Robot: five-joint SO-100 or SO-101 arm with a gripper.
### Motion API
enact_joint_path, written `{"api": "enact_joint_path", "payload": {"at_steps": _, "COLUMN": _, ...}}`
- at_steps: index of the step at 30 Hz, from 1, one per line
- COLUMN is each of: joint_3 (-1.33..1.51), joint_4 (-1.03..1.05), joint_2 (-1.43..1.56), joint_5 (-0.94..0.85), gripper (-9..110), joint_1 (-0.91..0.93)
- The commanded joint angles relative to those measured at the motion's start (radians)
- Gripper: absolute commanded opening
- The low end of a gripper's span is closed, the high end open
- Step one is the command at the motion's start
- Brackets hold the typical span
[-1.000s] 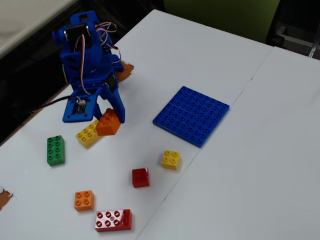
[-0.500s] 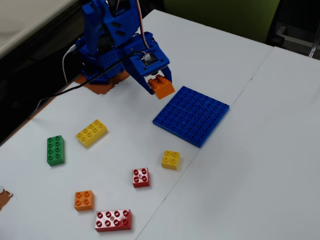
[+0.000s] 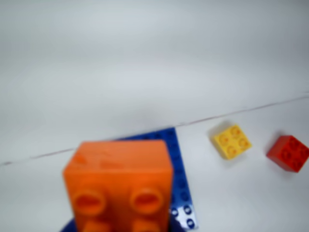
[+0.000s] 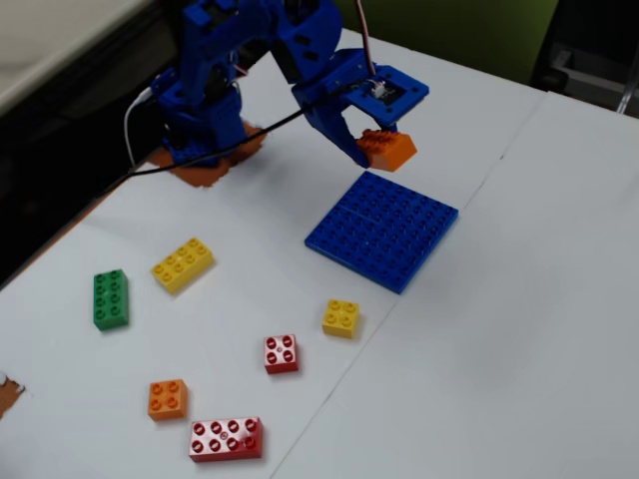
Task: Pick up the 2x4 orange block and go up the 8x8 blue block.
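The white table [image 4: 519, 329] fills the fixed view, with the blue arm [image 4: 215, 70] standing at its far left and reaching right over the middle. Right of centre lies the 8x8 blue block [image 4: 384, 232], flat on the table with one corner pointing toward the near side; in the wrist view only a strip of it [image 3: 181, 179] shows to the right of and beneath the brick that fills the lower left. The jaws [image 4: 374, 140] are pinched on the 2x4 orange block [image 4: 389, 148], which hangs in the air just past the far corner of the blue plate, clear of its studs; in the wrist view the same brick [image 3: 119, 186] looms close with its studs facing the camera. Near the front lies a red eight-stud brick [image 4: 226, 439], and to the left a yellow eight-stud brick [image 4: 183, 264] and a green brick [image 4: 110, 298]. Smallest are the four-stud pieces: a yellow one [image 4: 341, 317] just near the plate's near corner, a red one [image 4: 281, 353] to its left, and an orange one [image 4: 167, 398] further left
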Motion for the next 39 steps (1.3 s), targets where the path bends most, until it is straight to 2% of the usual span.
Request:
{"api": "enact_joint_path", "payload": {"at_steps": 1, "joint_3": 0.005, "joint_4": -0.031, "joint_2": -0.015, "joint_5": -0.055, "gripper": 0, "joint_1": -0.040}}
{"api": "enact_joint_path", "payload": {"at_steps": 8, "joint_3": 0.063, "joint_4": -0.008, "joint_2": -0.037, "joint_5": -0.140, "gripper": 0, "joint_1": -0.075}}
{"api": "enact_joint_path", "payload": {"at_steps": 12, "joint_3": 0.067, "joint_4": 0.087, "joint_2": -0.046, "joint_5": -0.195, "gripper": 0, "joint_1": -0.075}}
{"api": "enact_joint_path", "payload": {"at_steps": 39, "joint_3": 0.051, "joint_4": 0.109, "joint_2": -0.152, "joint_5": -0.132, "gripper": 0, "joint_1": -0.006}}
